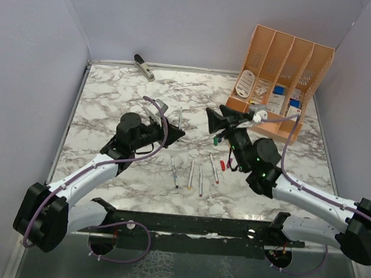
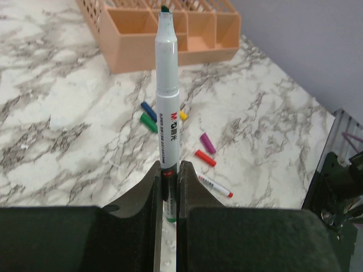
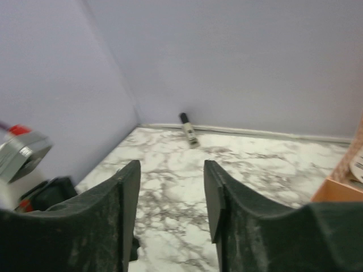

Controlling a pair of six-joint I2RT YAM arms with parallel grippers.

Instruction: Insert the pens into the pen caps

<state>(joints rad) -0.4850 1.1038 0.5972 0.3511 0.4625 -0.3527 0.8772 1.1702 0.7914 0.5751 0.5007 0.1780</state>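
Observation:
My left gripper is shut on a white pen with a green tip, gripped near its back end and pointing away from the wrist. In the top view this gripper sits left of centre with the pen sticking out toward the back. Beyond the pen lie blue, green, yellow, magenta and red pen caps. A red-tipped pen lies near them. Several more pens lie side by side at mid-table. My right gripper hovers open, holding nothing, facing the left gripper.
An orange desk organizer stands at the back right. A grey-black stapler lies at the back wall. Grey walls close in the marble table on the left, back and right.

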